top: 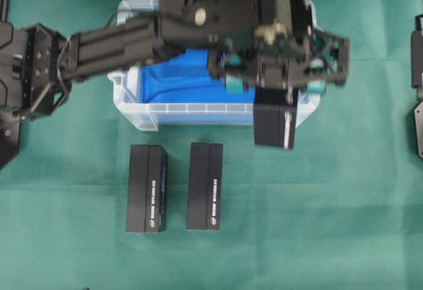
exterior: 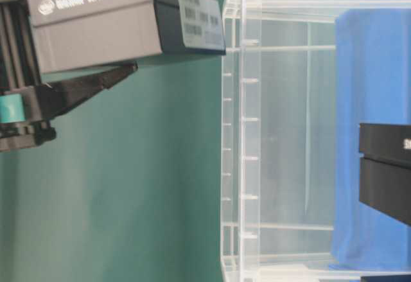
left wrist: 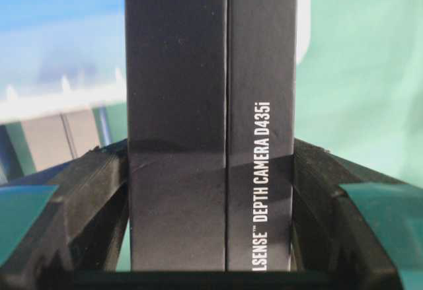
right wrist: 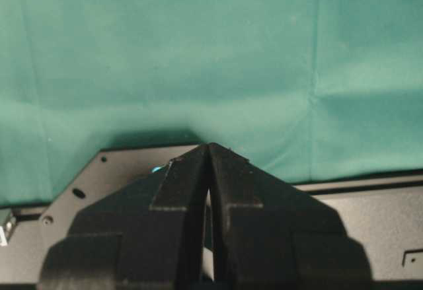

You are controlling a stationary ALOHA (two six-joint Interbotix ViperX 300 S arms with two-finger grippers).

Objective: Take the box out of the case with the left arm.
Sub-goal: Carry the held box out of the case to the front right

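Across the whole scene lies a green cloth [top: 330, 224], creased in places, and nothing of the room past it shows. On the cloth stands the case [top: 135, 108], a clear tub with a blue sheet [top: 178, 82] on its floor; much of it is covered from above by the left arm [top: 119, 42], which reaches over it from the left edge. The left gripper [top: 274, 82] is clamped on a dark box [top: 274, 125], its teal-padded fingers [left wrist: 86, 197] pressing both long sides; the box hangs at the near right corner of the case, past its front wall and above the cloth. White print runs along the box, partly cut off at the bottom of the wrist view. Two more dark boxes [top: 147, 189] [top: 204, 186] lie side by side on the cloth in front of the case, a little apart. From table level another dark box [exterior: 385, 169] shows through the clear wall against the blue sheet, cut off at the frame's edge. The right gripper [right wrist: 210, 191] shows only in its own camera, its plain black jaws together above bare cloth.
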